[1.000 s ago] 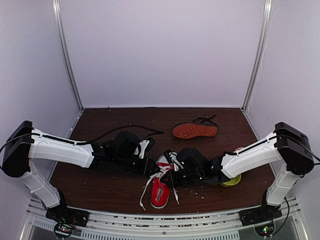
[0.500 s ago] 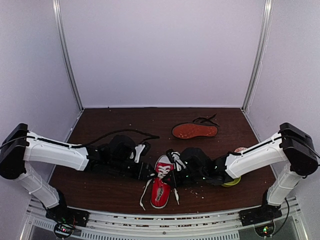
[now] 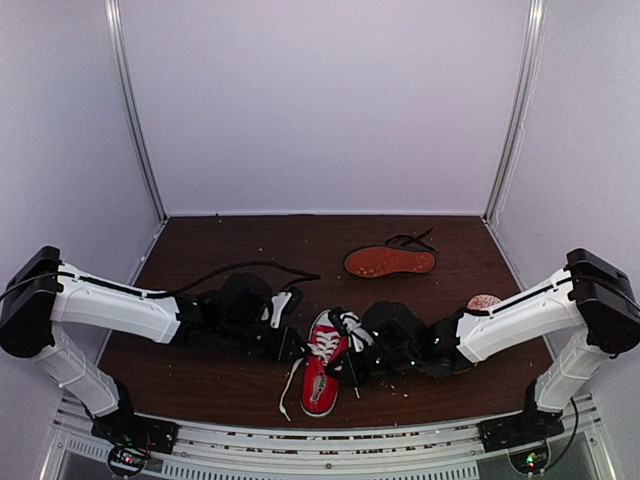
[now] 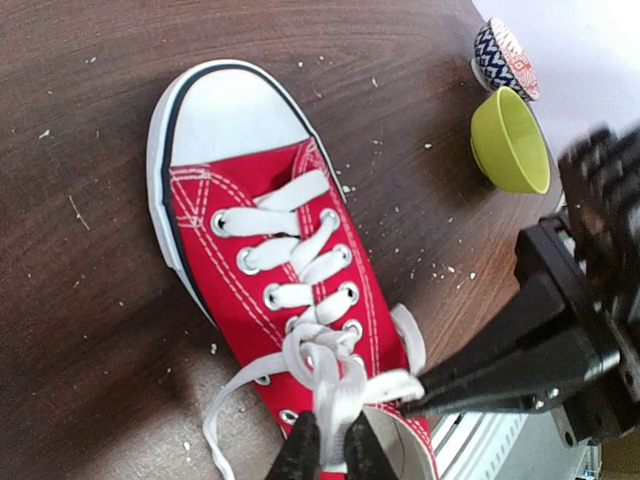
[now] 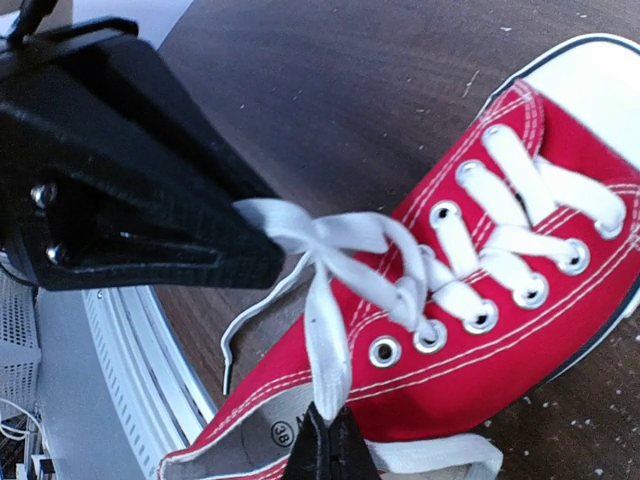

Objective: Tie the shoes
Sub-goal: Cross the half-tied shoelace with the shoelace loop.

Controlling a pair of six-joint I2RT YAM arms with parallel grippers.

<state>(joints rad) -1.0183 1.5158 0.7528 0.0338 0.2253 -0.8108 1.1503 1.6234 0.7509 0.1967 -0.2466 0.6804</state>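
The red sneaker (image 3: 321, 368) with white laces lies at the front middle of the table, toe toward the back. My left gripper (image 3: 296, 346) is at its left side, shut on a white lace loop (image 4: 338, 400) over the ankle opening. My right gripper (image 3: 347, 337) is at its right side, shut on another lace strand (image 5: 327, 345). The two strands cross in a loose knot (image 5: 330, 240) above the top eyelets. The black shoe (image 3: 390, 262) lies upside down at the back, reddish-brown sole showing, apart from both grippers.
A green bowl (image 4: 510, 140) and a patterned bowl (image 4: 503, 60) stand right of the sneaker; the patterned one also shows behind the right arm (image 3: 484, 301). A black cable (image 3: 245, 267) arcs over the left arm. Crumbs are scattered on the brown table (image 3: 220, 380).
The left gripper has drawn back a little to the left and the right arm has shifted and lowered, pulling the lace strands apart. The sneaker has stayed as it was.
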